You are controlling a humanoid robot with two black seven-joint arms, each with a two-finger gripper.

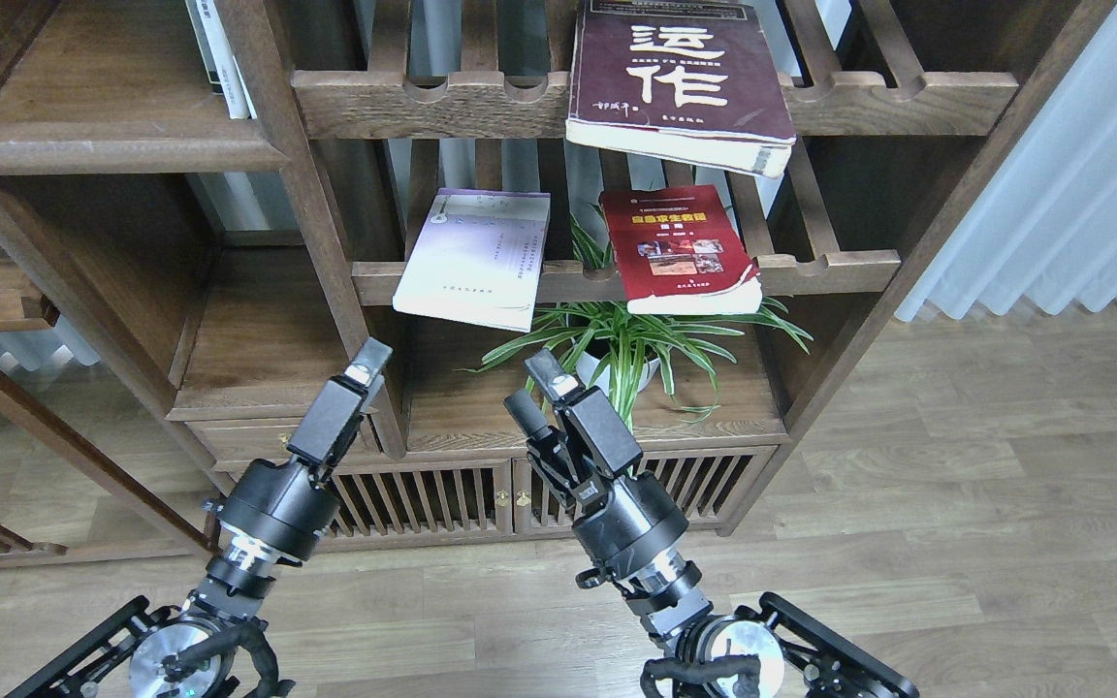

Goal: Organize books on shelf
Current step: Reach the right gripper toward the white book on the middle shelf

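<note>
Three books lie on slatted racks in the bookcase. A pale lavender-white book (474, 260) and a red book (680, 247) with a yellow title band rest on the lower rack, both overhanging its front rail. A larger maroon book (680, 73) with big white characters sits tilted on the upper rack. The solid dark-brown shelf (108, 150) with a rounded front edge is at the upper left. My left gripper (365, 366) hangs below the lavender book, seen side-on so its fingers overlap. My right gripper (531, 390) is open and empty, below the gap between the two lower books.
A potted spider plant (622, 349) stands under the lower rack, just beyond my right gripper. White upright books (219, 58) lean at the solid shelf's right end. A bookcase post (311, 223) stands between shelf and racks. Cabinet doors (510, 499) and wooden floor lie below.
</note>
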